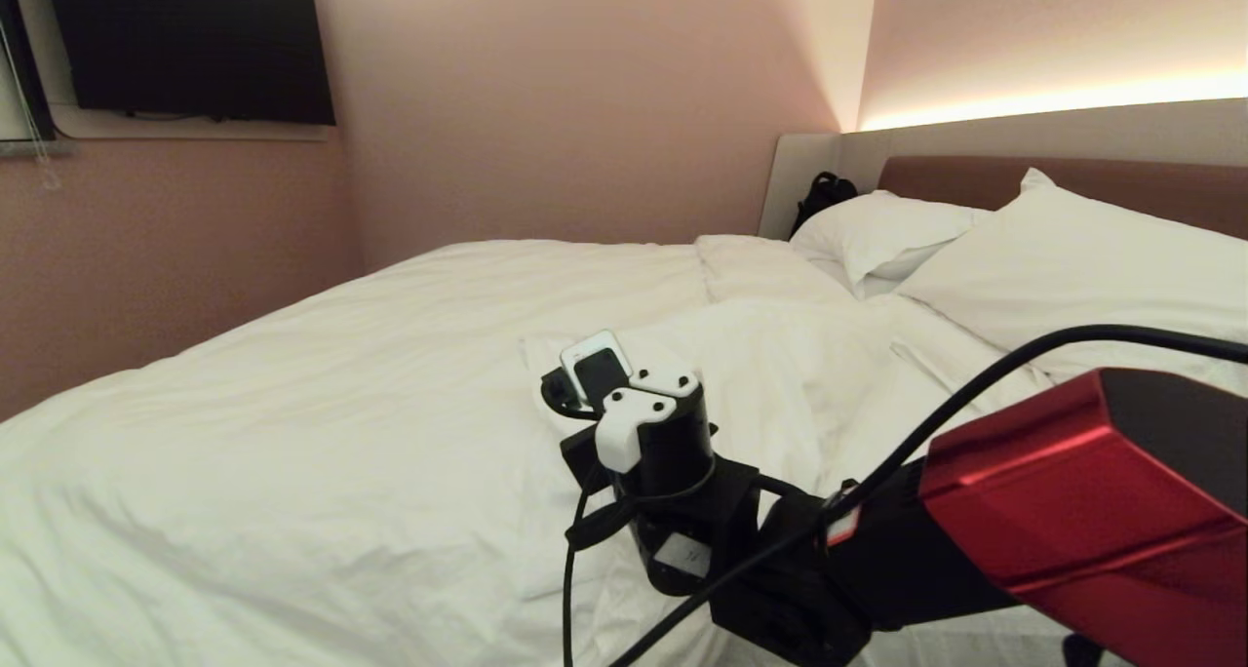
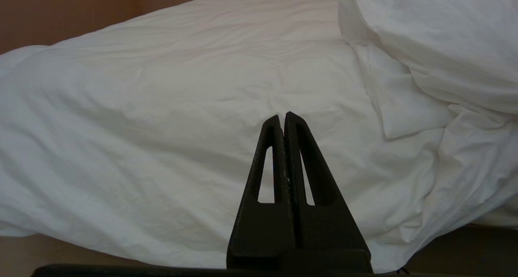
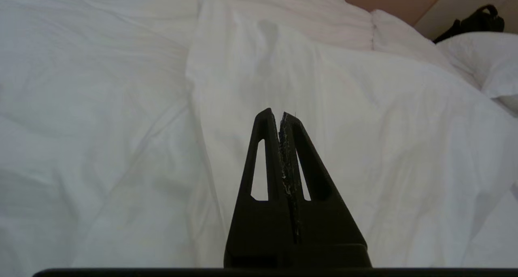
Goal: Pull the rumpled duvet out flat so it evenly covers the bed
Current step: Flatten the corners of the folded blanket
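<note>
Right gripper (image 3: pixel 282 114) out over the middle of the bed (image 1: pixel 1072 175), jaws pressed together, nothing pinched between them; the red and black arm reaches in from the robot's right side; the duvet (image 1: pixel 341 384) lies directly beneath and ahead of the fingertips, a folded-back flap with a raised edge running away from the tips toward the headboard end; smoother, flatter duvet spreads to the left of the gripper; two pillows (image 1: pixel 1063 257) sit beyond and to its right, against the headboard; a dark bag (image 1: pixel 824 194) just past the farther pillow; left gripper (image 2: pixel 283 116) low beside the bed, jaws likewise closed and empty, the duvet's hanging side bulging just ahead of its tips; wall-mounted screen (image 1: pixel 190 43) well off to the left.
</note>
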You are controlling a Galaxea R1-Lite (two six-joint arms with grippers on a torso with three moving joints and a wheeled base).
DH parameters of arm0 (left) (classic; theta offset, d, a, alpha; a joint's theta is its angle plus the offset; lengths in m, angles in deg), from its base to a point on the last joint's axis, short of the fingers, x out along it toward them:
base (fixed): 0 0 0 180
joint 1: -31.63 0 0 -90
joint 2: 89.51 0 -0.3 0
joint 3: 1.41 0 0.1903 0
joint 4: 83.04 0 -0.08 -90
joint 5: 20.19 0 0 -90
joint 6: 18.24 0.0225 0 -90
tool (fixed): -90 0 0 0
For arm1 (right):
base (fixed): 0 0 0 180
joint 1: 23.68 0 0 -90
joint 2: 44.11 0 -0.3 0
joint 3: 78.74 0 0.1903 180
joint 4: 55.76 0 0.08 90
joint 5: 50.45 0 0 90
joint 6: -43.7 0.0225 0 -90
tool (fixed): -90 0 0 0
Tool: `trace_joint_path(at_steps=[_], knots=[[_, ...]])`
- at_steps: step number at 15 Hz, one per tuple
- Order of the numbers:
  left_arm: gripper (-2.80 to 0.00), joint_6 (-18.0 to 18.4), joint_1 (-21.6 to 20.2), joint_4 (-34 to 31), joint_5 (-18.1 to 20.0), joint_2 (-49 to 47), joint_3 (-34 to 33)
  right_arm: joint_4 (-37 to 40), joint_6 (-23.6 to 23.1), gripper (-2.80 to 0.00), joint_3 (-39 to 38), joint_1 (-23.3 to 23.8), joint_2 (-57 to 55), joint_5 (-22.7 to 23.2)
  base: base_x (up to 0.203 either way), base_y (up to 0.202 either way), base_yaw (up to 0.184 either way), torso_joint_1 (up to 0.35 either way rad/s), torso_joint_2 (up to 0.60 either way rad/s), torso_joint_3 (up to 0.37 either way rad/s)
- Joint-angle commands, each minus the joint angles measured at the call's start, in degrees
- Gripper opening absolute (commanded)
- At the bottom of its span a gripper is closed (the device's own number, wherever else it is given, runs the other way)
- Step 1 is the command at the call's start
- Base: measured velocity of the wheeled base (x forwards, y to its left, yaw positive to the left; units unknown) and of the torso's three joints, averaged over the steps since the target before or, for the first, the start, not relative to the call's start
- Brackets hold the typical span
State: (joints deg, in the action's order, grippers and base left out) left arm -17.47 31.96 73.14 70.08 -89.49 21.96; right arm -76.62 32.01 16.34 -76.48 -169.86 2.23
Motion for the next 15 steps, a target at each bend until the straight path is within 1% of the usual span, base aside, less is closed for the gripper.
trace_joint_path(at_steps=[1,6,10,15], knots=[[-2.8,0.02,0.02,0.02,0.0,-0.02,0.0,5.57,1.77,-2.8,4.01,1.11,-5.27,-0.69,0.0,0.0,0.0,0.0,0.0,0.0],[-2.8,0.02,0.02,0.02,0.0,-0.02,0.0,11.29,2.08,-2.8,9.17,1.48,-7.83,-0.53,0.0,0.0,0.0,0.0,0.0,0.0],[-2.8,0.02,0.02,0.02,0.0,-0.02,0.0,17.02,2.11,-2.8,14.55,2.95,-11.32,0.13,0.0,0.0,0.0,0.0,0.0,0.0],[-2.8,0.02,0.02,0.02,0.0,-0.02,0.0,21.17,2.11,-2.8,19.74,4.18,-15.88,0.15,0.0,0.0,0.0,0.0,0.0,0.0]])
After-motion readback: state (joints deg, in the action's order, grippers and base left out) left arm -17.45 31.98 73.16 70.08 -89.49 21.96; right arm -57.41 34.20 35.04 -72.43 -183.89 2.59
